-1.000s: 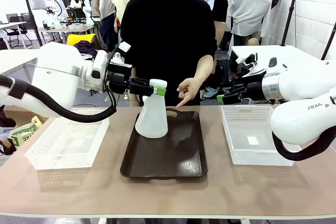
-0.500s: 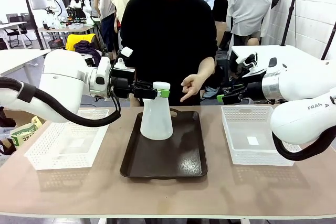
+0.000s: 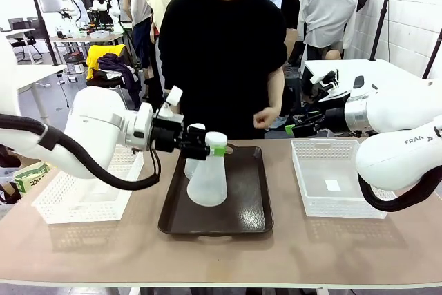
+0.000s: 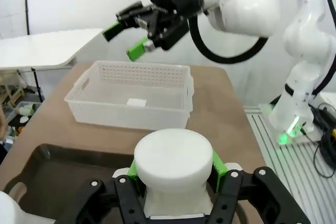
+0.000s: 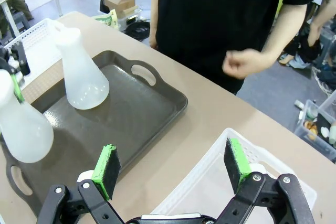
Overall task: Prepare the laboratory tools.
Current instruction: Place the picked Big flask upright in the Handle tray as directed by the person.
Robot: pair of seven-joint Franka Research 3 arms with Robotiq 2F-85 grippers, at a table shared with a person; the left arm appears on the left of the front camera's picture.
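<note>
Lettering: "FRA" and part of a further letter are read on the white casing of the right arm (image 3: 407,146); the flasks are unmarked.
Left tool (image 3: 213,150): closed on the neck of the held flask (image 3: 207,179), which is gripped between the green pads just below its rim; in the left wrist view the round flask mouth (image 4: 174,162) is seen clamped from both sides.
Held flask: upright over the dark tray (image 3: 242,213), near its centre; contact with the tray cannot be told.
Second flask (image 5: 80,73): stood on the tray at about 11 o'clock, partly hidden behind the held flask in the front view.
Right tool (image 5: 173,169): fingers spread wide, nothing held, above the right basket (image 3: 331,186).
Baskets: a white mesh basket is set on the counter (image 3: 221,253) at 3 o'clock of the tray, another (image 3: 72,195) at 9 o'clock.
Person: stood at 12 o'clock beyond the counter in a black top, one hand (image 3: 263,118) closed and raised.
</note>
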